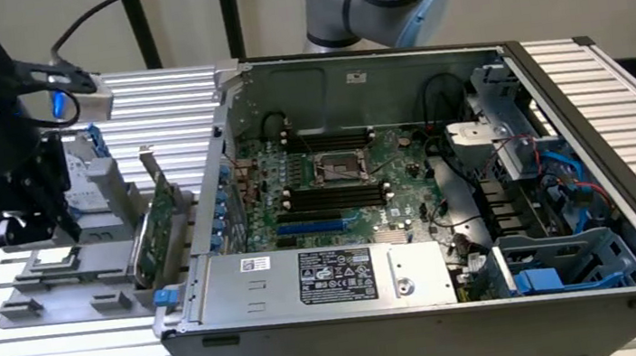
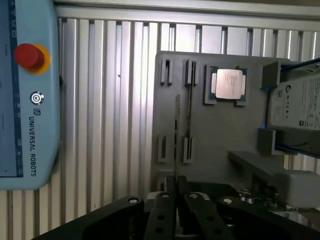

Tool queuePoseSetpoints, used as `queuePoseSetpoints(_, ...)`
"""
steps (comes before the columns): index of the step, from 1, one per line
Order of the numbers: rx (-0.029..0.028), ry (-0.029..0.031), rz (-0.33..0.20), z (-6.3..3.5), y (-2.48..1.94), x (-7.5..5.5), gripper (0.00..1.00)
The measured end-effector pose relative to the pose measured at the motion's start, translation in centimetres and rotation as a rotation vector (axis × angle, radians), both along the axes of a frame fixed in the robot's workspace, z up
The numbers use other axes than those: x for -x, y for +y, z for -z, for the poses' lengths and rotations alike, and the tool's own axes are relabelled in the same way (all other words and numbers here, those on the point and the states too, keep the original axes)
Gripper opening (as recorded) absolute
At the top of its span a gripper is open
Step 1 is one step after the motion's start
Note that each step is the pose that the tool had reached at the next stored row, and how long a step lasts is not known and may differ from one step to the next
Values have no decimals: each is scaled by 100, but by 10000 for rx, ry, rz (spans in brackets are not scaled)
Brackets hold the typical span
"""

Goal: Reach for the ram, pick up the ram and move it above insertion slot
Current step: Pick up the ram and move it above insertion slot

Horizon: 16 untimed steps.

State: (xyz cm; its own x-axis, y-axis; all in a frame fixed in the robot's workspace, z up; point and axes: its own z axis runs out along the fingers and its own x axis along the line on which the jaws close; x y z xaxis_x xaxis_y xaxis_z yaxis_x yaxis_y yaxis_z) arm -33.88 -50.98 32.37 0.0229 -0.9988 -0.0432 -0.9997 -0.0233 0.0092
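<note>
Edge-on, ram [image 2: 176,131] looks thin, upright.

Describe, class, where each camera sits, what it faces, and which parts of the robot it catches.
Exterior view: off the arm, above and before the open computer case, looking down into it; the arm and gripper hang at this view's left.
Wrist view: on the wrist, facing down at the grey tray with a CPU; the gripper shows, and a teach pendant.
Shared: gripper, tray, slatted table.
</note>
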Motion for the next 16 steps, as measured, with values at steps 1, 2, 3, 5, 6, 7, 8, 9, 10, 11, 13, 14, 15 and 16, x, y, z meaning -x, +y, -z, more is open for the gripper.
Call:
queuePoseSetpoints(1,-17,2,-1,-42,0,-47,14)
queuePoseSetpoints(2,-33,2,-2,-81,0,-91,14)
queuePoseSetpoints(3,-49,2,-3,-120,0,-134,14)
queuePoseSetpoints(5,-77,1,-6,-201,0,-223,14)
queuePoseSetpoints(6,-91,0,-6,-243,0,-266,14)
queuePoseSetpoints(7,-103,1,-7,-289,0,-312,14)
queuePoseSetpoints(8,-115,1,-7,-333,0,-355,14)
queuePoseSetpoints(9,-128,0,-8,-376,0,-399,14)
queuePoseSetpoints(10,-140,1,-10,-420,0,-442,14)
queuePoseSetpoints(11,-151,1,-13,-465,0,-487,14)
queuePoseSetpoints(13,-171,4,-15,-551,0,-575,14)
queuePoseSetpoints(14,-184,10,-16,-592,0,-624,14)
queuePoseSetpoints(15,-199,16,-17,-626,0,-669,14)
queuePoseSetpoints(16,-216,20,-18,-651,0,-715,14)
